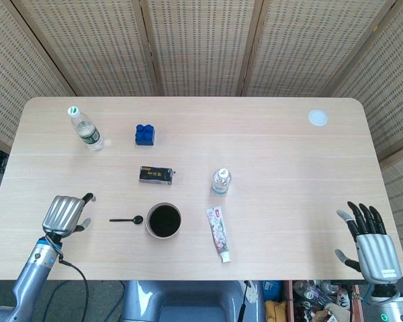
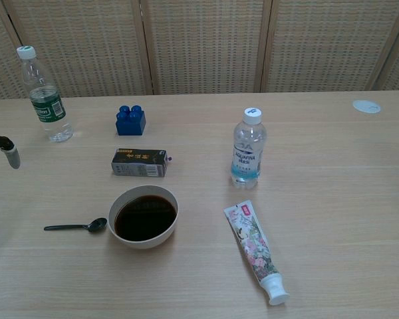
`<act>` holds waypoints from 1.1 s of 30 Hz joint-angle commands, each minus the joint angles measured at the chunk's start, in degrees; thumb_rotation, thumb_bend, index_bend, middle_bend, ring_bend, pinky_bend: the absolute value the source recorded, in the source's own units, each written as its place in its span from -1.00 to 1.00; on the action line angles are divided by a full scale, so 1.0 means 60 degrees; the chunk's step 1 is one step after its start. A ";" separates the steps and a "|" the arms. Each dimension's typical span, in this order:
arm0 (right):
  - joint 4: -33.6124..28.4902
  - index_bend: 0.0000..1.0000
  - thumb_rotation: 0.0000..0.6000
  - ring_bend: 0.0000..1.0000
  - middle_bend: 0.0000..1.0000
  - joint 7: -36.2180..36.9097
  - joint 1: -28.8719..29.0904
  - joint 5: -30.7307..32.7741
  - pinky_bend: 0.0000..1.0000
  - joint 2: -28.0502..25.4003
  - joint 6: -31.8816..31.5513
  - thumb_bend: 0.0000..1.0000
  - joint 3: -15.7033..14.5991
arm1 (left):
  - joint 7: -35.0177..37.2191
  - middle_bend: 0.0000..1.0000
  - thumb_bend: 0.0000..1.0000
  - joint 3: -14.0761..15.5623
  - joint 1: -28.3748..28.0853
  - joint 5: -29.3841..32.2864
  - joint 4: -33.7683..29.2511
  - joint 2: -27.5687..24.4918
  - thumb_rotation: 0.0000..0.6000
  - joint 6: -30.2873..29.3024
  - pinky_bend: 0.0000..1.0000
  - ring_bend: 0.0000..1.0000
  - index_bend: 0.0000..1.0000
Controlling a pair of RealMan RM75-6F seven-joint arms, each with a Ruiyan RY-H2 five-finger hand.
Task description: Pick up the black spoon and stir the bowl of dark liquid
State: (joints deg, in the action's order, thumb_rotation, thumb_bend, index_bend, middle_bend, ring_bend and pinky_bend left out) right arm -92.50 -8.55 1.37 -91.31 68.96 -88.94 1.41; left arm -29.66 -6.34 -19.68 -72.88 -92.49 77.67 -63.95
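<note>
Nothing of the task is done yet: the black spoon (image 1: 127, 219) lies untouched on the table (image 1: 275, 154) toward its near edge, its bowl end just beside the bowl of dark liquid (image 1: 164, 221). My left hand (image 1: 64, 213) hovers near the handle's end, apart from it, fingers bent downward and holding nothing. My right hand (image 1: 371, 243) waits over the near right corner, fingers spread, empty. Picking up and stirring are both left. The spoon looks thin, smooth and glossy; the bowl is round, pale-walled, its liquid flat and shiny
</note>
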 commanded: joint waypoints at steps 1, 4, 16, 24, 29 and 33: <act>0.0002 -0.53 1.00 -0.98 -0.72 -0.0002 0.0010 0.0020 -0.98 0.0004 0.0023 -0.60 0.0008 | -0.0169 0.69 -0.45 -0.0021 -0.0246 0.0334 0.0313 0.0283 1.00 0.0316 0.40 0.58 -0.17; -0.0002 -0.53 1.00 -0.98 -0.72 -0.0018 0.0009 0.0034 -0.98 -0.0003 0.0025 -0.60 0.0013 | -0.0237 0.70 -0.44 -0.0019 -0.0415 0.0613 0.0578 0.0507 1.00 0.0536 0.40 0.59 -0.13; -0.0079 -0.53 1.00 -0.98 -0.71 -0.0116 -0.0027 0.0168 -0.98 -0.0054 0.0107 -0.60 -0.0013 | -0.0174 0.71 -0.36 0.0090 -0.0802 0.1192 0.1613 0.1421 1.00 0.0916 0.40 0.60 -0.08; -0.0122 -0.53 1.00 -0.98 -0.71 -0.0169 -0.0042 0.0258 -0.98 -0.0082 0.0143 -0.60 -0.0002 | 0.0041 0.71 -0.37 0.0165 -0.0948 0.1379 0.2037 0.1887 1.00 0.0994 0.40 0.60 -0.04; -0.0125 -0.53 1.00 -0.98 -0.71 -0.0171 -0.0040 0.0287 -0.98 -0.0087 0.0173 -0.60 -0.0002 | 0.0183 0.71 -0.33 0.0178 -0.1030 0.1504 0.2318 0.2184 1.00 0.1071 0.40 0.60 -0.02; -0.0116 -0.53 1.00 -0.98 -0.71 -0.0167 -0.0067 0.0331 -0.98 -0.0099 0.0171 -0.60 -0.0008 | 0.0387 0.71 -0.31 0.0213 -0.1079 0.1530 0.2572 0.2443 1.00 0.1136 0.40 0.60 -0.01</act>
State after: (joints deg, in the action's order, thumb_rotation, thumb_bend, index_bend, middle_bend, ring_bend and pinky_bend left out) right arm -93.20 -9.54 0.99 -89.34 68.38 -87.92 1.38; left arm -27.73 -5.18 -26.02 -63.76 -77.55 91.85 -57.29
